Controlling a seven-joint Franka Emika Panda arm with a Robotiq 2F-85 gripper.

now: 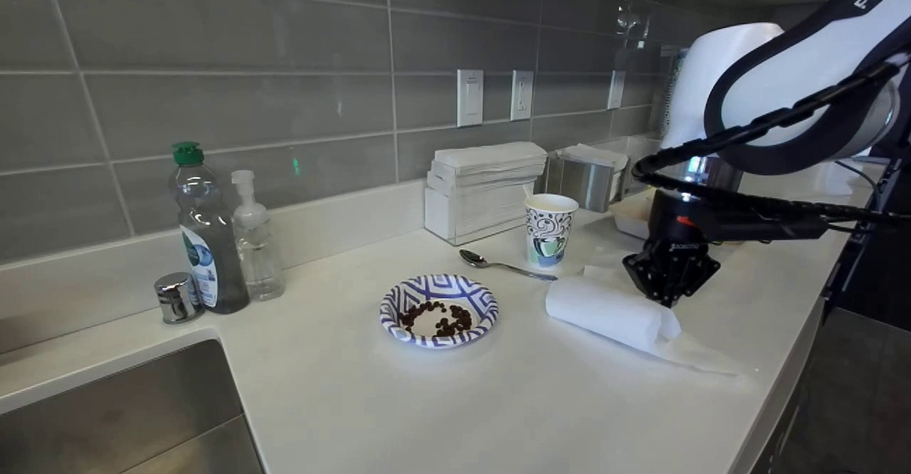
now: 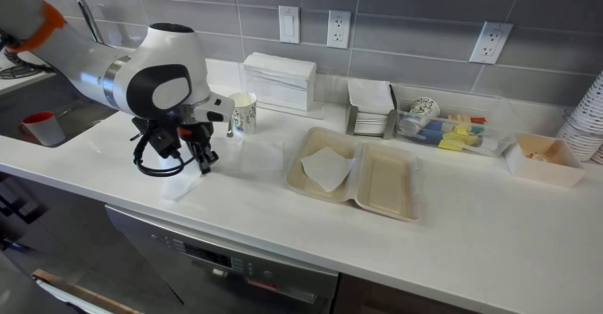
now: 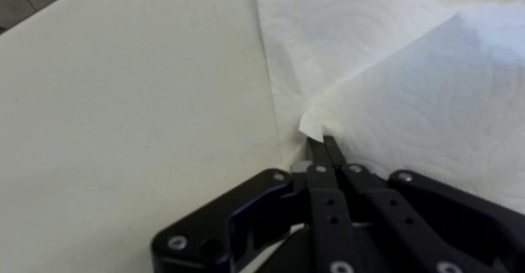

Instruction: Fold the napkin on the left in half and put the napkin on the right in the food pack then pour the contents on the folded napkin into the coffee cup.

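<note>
My gripper is shut on a corner of a white napkin and points down. In an exterior view the napkin is curled over on the counter, with the gripper at its edge. It is largely hidden behind the arm in an exterior view, where its end shows. The open food pack holds a white napkin. A flat square napkin lies between gripper and pack. The patterned coffee cup stands upright behind the curled napkin. A paper bowl holds dark beans.
A spoon lies between bowl and cup. Napkin holders stand along the wall. Soap bottles stand by the sink. A clear bin and a small box stand beyond the food pack.
</note>
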